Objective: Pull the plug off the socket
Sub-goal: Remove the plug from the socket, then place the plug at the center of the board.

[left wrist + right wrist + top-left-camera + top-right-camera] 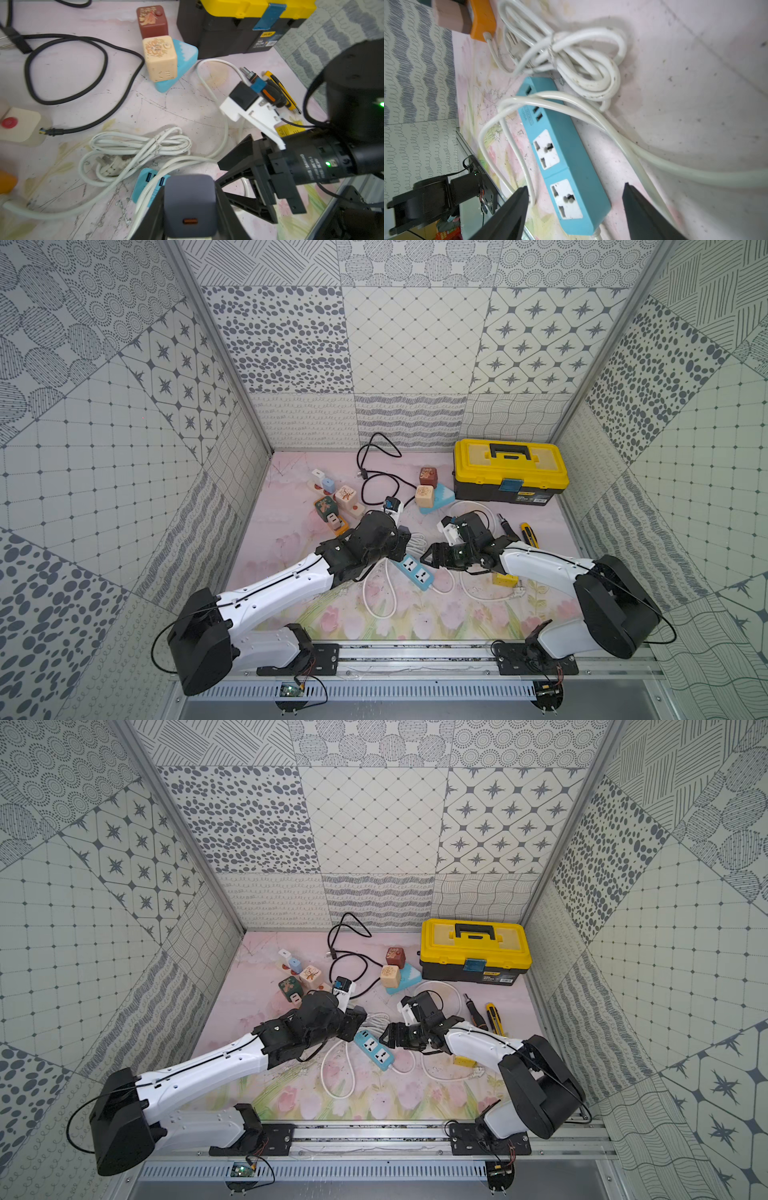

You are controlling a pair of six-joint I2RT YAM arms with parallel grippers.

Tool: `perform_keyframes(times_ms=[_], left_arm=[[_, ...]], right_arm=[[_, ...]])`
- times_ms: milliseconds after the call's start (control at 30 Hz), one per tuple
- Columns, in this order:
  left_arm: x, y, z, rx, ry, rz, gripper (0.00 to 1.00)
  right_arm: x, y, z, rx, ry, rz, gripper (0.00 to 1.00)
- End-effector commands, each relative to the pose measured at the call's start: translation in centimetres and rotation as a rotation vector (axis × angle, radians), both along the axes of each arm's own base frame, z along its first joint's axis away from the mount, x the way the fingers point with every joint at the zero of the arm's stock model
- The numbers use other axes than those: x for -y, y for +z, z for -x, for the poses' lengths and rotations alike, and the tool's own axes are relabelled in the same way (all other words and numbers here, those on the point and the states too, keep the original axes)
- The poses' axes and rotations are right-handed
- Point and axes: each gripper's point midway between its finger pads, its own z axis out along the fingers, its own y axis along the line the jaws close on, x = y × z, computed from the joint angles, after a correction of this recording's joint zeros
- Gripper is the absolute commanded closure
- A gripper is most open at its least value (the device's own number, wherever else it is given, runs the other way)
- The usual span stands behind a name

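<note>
While our left gripper (190,207) clamps the grey plug (190,193), our right gripper (574,187) stands open astride the blue power strip (554,122).
We see both sockets (546,152) bare and judge the plug free, held well above the strip's far end; the strip's long axis slants between our right fingers (512,212). The plug's prongs are cut off from view.

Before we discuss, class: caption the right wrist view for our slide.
Open right claw flanks the blue power strip, nothing plugged in, white cable coiled beside it.
</note>
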Motion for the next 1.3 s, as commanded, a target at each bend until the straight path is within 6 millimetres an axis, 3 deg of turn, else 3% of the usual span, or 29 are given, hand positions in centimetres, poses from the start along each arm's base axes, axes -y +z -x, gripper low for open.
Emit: perform_keyframes(times_ms=[0, 133, 233, 333, 567, 767, 967, 1267], left_arm=[[-9.6, -3.5, 4.0, -0.382, 0.333, -0.183, 1.0], [-14.3, -3.5, 6.6, -0.536, 0.476, -0.264, 1.0], [-15.7, -3.8, 7.8, -0.577, 0.495, -0.324, 1.0], [-16.3, -5.5, 8.5, -0.641, 0.518, -0.354, 1.0], [-15.3, -11.3, 9.5, -0.856, 0.481, -0.426, 1.0], [-14.4, -14.4, 10.3, -0.98, 0.431, -0.471, 1.0], [-14.4, -16.4, 10.8, -1.03, 0.418, -0.499, 0.9], [-14.6, -16.4, 9.9, -0.989, 0.43, -0.511, 0.65]], right_arm=[[0.8, 3.1, -1.7, 0.11, -0.071, 0.012, 0.18], [2.2, 4.9, -2.6, 0.207, -0.136, 0.039, 0.11], [3.1, 5.3, -2.9, 0.246, -0.168, 0.066, 0.04], [3.6, 5.1, -2.9, 0.249, -0.178, 0.094, 0.01], [4.3, 4.2, -2.4, 0.232, -0.174, 0.133, 0.01], [4.7, 3.3, -2.1, 0.212, -0.168, 0.164, 0.01], [4.8, 2.8, -2.1, 0.2, -0.169, 0.175, 0.01], [4.7, 3.3, -2.1, 0.211, -0.173, 0.163, 0.01]])
